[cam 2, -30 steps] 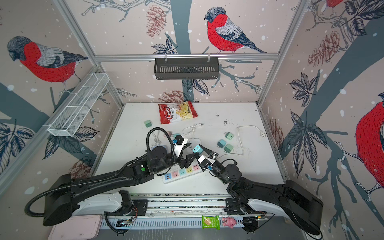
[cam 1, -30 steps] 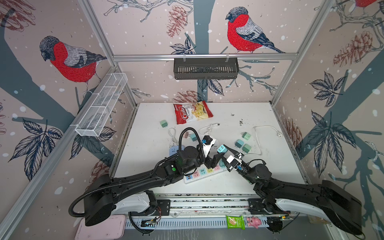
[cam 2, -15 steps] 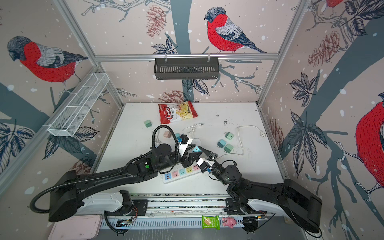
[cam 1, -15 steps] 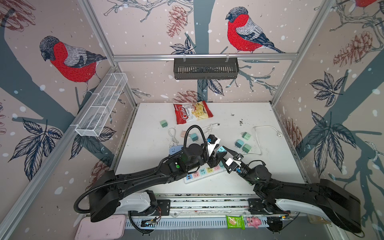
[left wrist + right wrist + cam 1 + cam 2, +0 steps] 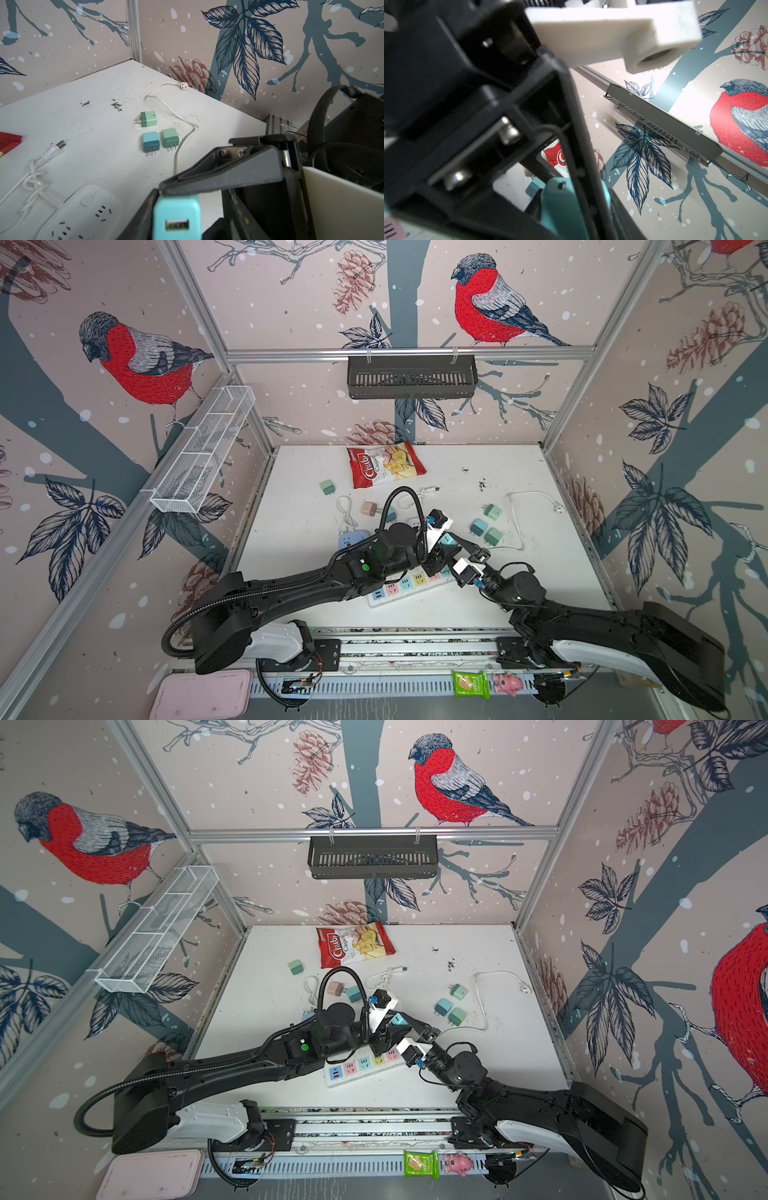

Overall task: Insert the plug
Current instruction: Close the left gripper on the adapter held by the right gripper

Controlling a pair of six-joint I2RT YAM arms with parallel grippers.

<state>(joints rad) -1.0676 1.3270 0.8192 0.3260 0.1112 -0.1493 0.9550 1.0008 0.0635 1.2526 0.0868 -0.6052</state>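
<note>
The plug (image 5: pixel 449 540) (image 5: pixel 398 1020) is a light blue charger cube held above the right end of the white power strip (image 5: pixel 399 585) (image 5: pixel 360 1065), which has coloured sockets. My right gripper (image 5: pixel 454 542) (image 5: pixel 571 207) is shut on the plug, with one finger lying across its top. My left gripper (image 5: pixel 443 550) (image 5: pixel 188 207) stands around the same plug (image 5: pixel 176 216), whose USB port faces the left wrist camera. One left finger (image 5: pixel 143 214) touches its side. A strip of table shows between the plug and the other finger.
Three loose chargers (image 5: pixel 478 526) lie right of the grippers, beside a white cable (image 5: pixel 515 514). A second pale socket block (image 5: pixel 79 216) with a knotted cord lies left of them. A chips bag (image 5: pixel 384 464), a green charger (image 5: pixel 328 487) and a pink charger (image 5: pixel 368 509) lie farther back.
My left gripper has swung right to the plug and its jaws have narrowed around it. The right gripper has kept its hold and shifted only slightly.
</note>
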